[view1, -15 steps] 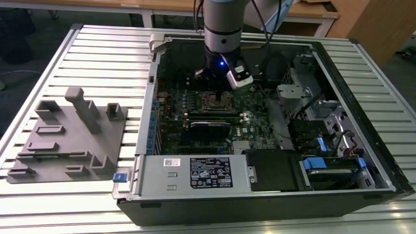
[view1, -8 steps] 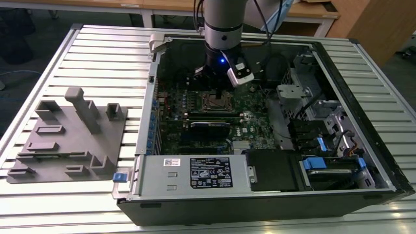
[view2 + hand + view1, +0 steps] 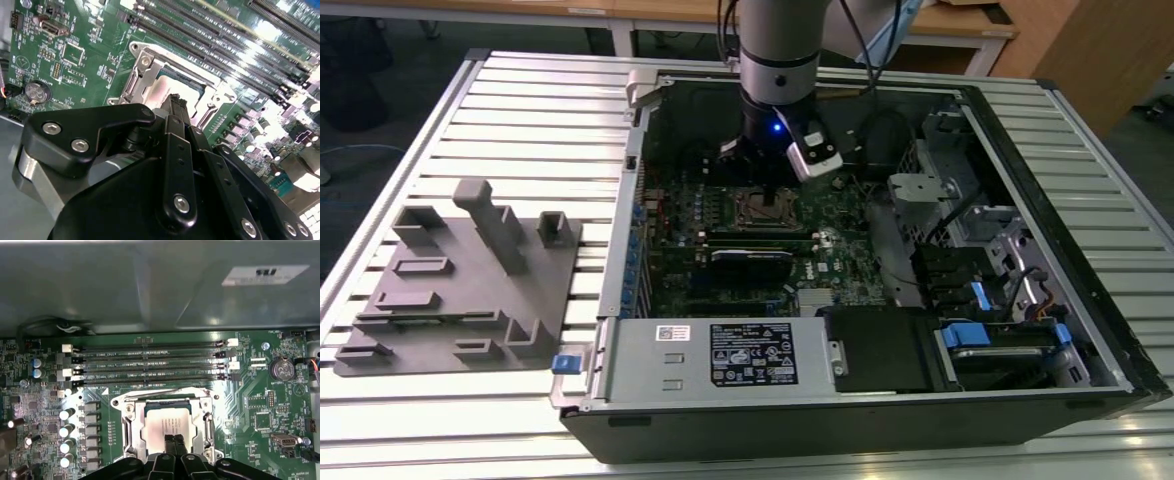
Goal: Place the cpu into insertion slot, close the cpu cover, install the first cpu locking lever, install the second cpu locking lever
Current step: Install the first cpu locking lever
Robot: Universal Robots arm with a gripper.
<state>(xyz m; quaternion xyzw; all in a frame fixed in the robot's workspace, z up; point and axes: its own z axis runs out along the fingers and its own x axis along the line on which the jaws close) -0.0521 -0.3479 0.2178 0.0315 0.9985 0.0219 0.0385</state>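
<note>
The cpu (image 3: 167,422) lies flat in its slot on the green motherboard, its dull silvery top showing; in the second wrist view the cpu (image 3: 162,90) is partly hidden by my fingers. The cpu cover (image 3: 127,422) lies down around it as a shiny metal frame (image 3: 145,67). A thin metal lever rod (image 3: 150,390) runs along the socket's side nearest the memory slots. My gripper (image 3: 175,441) hangs just above the chip's edge, fingers shut together with nothing between them (image 3: 177,102). In the exterior view the arm (image 3: 774,70) stands over the socket (image 3: 761,208).
Long memory slots (image 3: 150,362) run beside the socket, with capacitors (image 3: 65,430) and a coin battery (image 3: 282,369) nearby. The case wall (image 3: 150,285) rises behind. A black card (image 3: 750,257), the labelled power supply box (image 3: 720,352) and a grey fixture (image 3: 460,280) on the table also show.
</note>
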